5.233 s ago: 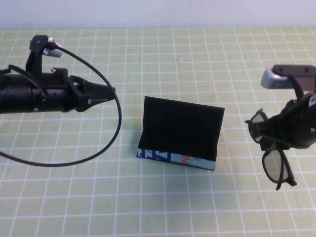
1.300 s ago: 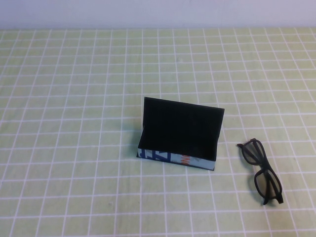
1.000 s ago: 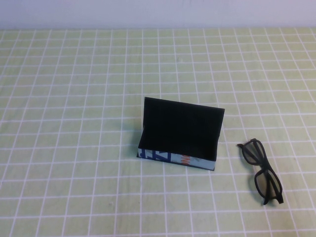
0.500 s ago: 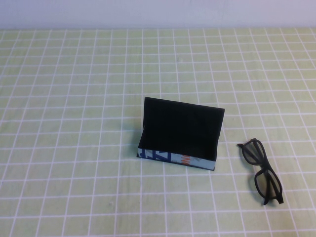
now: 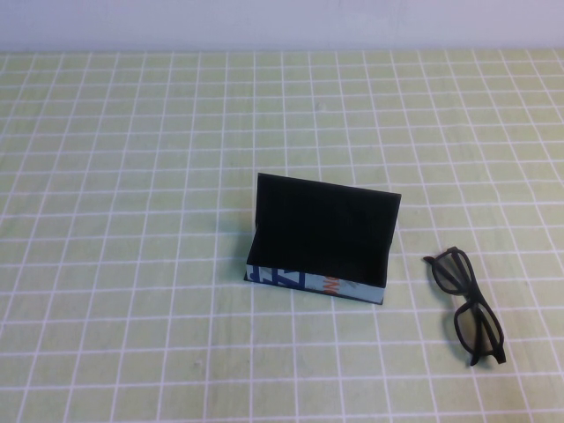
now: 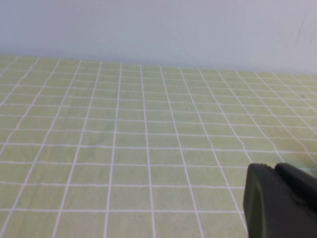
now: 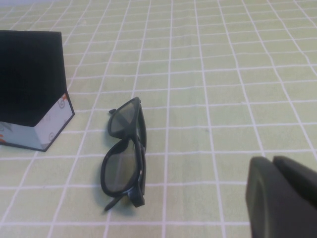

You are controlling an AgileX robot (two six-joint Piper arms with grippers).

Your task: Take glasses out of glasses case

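Observation:
The black glasses case (image 5: pixel 320 238) stands in the middle of the table with its lid raised and its pale blue printed front facing me; it also shows in the right wrist view (image 7: pixel 30 84). The black glasses (image 5: pixel 465 304) lie folded on the cloth to the right of the case, apart from it, and show in the right wrist view (image 7: pixel 125 151). Neither arm shows in the high view. My left gripper (image 6: pixel 273 168) is shut and empty over bare cloth. My right gripper (image 7: pixel 271 161) is shut and empty, well back from the glasses.
The table is covered by a pale green cloth with a white grid (image 5: pixel 132 220). A plain pale wall (image 5: pixel 282 22) runs along the far edge.
Since five seconds ago both arms have withdrawn out of the high view, and the glasses, then held by my right gripper, now lie on the cloth. Nothing has moved in the last second.

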